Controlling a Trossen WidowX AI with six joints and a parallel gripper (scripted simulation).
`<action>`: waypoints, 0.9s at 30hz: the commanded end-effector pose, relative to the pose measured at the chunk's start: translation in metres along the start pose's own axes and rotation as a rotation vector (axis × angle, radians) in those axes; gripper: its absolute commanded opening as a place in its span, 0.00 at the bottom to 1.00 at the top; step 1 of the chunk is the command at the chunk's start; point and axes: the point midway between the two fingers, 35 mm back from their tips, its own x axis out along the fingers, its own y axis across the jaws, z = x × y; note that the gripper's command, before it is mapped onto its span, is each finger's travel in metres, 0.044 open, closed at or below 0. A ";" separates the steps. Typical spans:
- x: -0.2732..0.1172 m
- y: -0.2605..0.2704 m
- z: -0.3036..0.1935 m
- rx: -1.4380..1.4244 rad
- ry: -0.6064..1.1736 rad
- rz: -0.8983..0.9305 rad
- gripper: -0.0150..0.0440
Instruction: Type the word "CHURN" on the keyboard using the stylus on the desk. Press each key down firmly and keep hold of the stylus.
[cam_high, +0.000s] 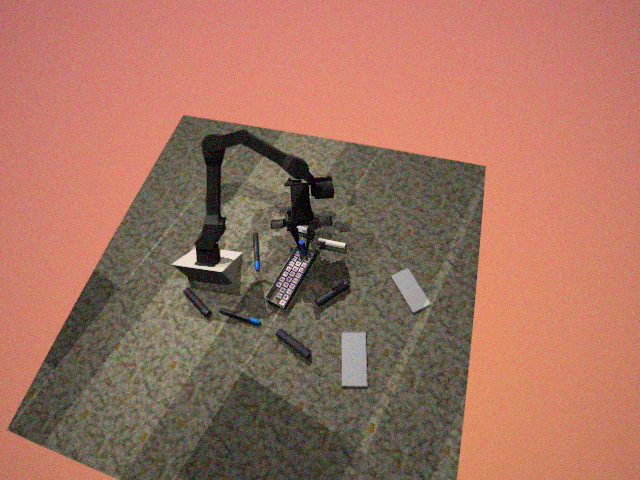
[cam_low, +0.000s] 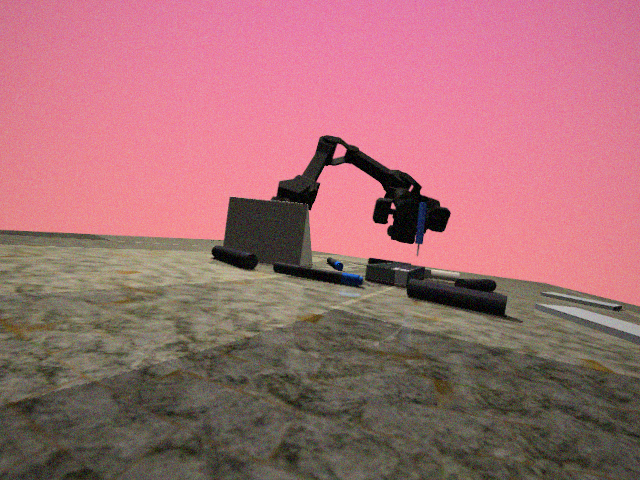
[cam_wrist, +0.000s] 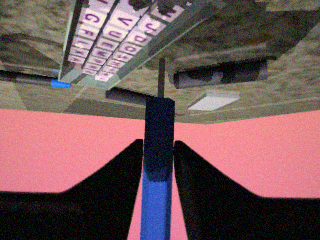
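Observation:
The keyboard (cam_high: 291, 283) (cam_low: 381, 274) (cam_wrist: 111, 21) lies slanted on the desk, with purple letters on pale keys. My gripper (cam_high: 303, 241) (cam_wrist: 158, 146) is shut on the blue stylus (cam_high: 302, 248) (cam_low: 421, 222) (cam_wrist: 156, 210), which is upright with its thin dark tip down. In the exterior view the tip hangs clear above the keyboard. In the top view the stylus is over the keyboard's far end. In the wrist view the tip appears beside the keyboard's right edge. Keys at the top of the wrist view are partly cut off or shadowed.
Dark cylinders (cam_high: 332, 293) (cam_high: 293, 343) (cam_high: 197, 302) lie around the keyboard. Two dark pens (cam_high: 255, 248) (cam_high: 237, 315) with blue ends lie left of it. A white stick (cam_high: 332, 243) lies near its far end. Two grey slabs (cam_high: 410, 290) (cam_high: 354, 359) lie at the right.

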 end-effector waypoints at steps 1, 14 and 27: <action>0.004 -0.002 0.010 0.000 0.004 0.001 0.25; 0.010 -0.002 0.017 0.000 0.004 0.001 0.39; 0.014 -0.002 0.024 0.000 0.004 0.002 0.39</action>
